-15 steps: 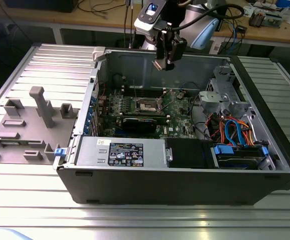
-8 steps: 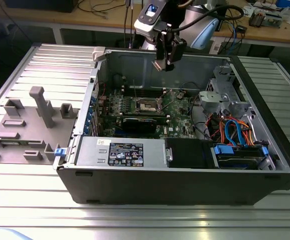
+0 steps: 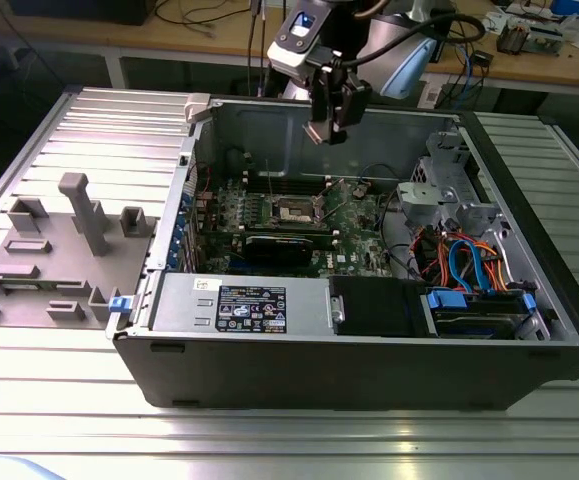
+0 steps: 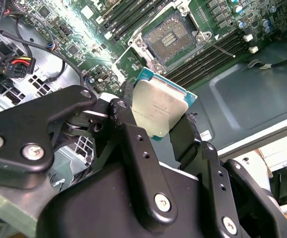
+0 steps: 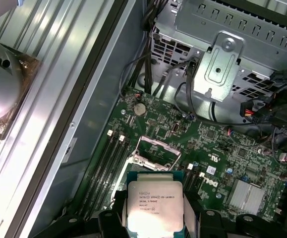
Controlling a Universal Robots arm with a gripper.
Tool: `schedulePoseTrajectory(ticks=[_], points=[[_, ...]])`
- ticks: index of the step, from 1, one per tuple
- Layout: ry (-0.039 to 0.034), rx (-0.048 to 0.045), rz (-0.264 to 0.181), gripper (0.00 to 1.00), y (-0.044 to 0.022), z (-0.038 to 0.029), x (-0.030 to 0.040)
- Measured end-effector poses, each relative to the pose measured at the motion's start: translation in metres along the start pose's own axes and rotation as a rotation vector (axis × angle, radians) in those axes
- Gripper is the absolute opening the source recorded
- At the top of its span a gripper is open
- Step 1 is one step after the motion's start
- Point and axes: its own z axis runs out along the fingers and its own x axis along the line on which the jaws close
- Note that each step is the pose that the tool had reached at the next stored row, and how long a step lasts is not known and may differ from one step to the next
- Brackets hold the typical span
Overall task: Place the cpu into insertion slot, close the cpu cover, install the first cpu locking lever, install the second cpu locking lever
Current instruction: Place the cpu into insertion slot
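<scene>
Second wrist view is showing me the claw (image 4: 158, 119) clenched on the cpu (image 4: 159, 104), gripping two opposite edges of the flat square chip with its dull silver lid and green rim. In the exterior view I am holding it high over the open case (image 3: 369, 360). The insertion slot (image 3: 294, 212) is lying well below, slightly toward the exterior view's left, its pin field bare.

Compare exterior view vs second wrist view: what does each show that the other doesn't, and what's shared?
Exterior view: the whole open computer case on the ribbed metal table, and a grey fixture block on the exterior view's left.
Second wrist view: the cpu clamped between black fingers, silver top towards the camera.
Shared: the claw above the green motherboard, and the empty socket, cpu not yet seated.
</scene>
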Motion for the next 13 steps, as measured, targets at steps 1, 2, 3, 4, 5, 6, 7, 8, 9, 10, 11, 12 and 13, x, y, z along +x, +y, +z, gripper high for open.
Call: schedulePoseTrajectory(ticks=[1, 2, 3, 4, 5, 6, 7, 8, 9, 10, 11, 12, 13], points=[[0.0001, 0.0002, 0.0, 0.54, -0.0001, 0.0006, 0.0], [0.0001, 0.0003, 0.0, 0.54, -0.0001, 0.001, 0.0], [0.0001, 0.0004, 0.0, 0.54, -0.0001, 0.0012, 0.0], [0.0001, 0.0004, 0.0, 0.54, -0.0001, 0.0014, 0.0], [0.0001, 0.0005, 0.0, 0.54, -0.0001, 0.0016, 0.0], [0.0002, 0.0005, 0.0, 0.54, -0.0002, 0.0017, 0.0], [0.0002, 0.0004, 0.0, 0.54, -0.0002, 0.0019, 0.0], [0.0001, 0.0005, 0.0, 0.54, -0.0002, 0.002, 0.0], [0.0001, 0.0005, 0.0, 0.54, -0.0002, 0.0021, 0.0], [0.0002, 0.0005, 0.0, 0.54, -0.0002, 0.0023, 0.0], [0.0002, 0.0005, 0.0, 0.54, -0.0002, 0.0023, 0.0], [0.0002, 0.0005, 0.0, 0.54, -0.0002, 0.0024, 0.0], [0.0002, 0.0004, 0.0, 0.54, -0.0002, 0.0026, 0.0]])
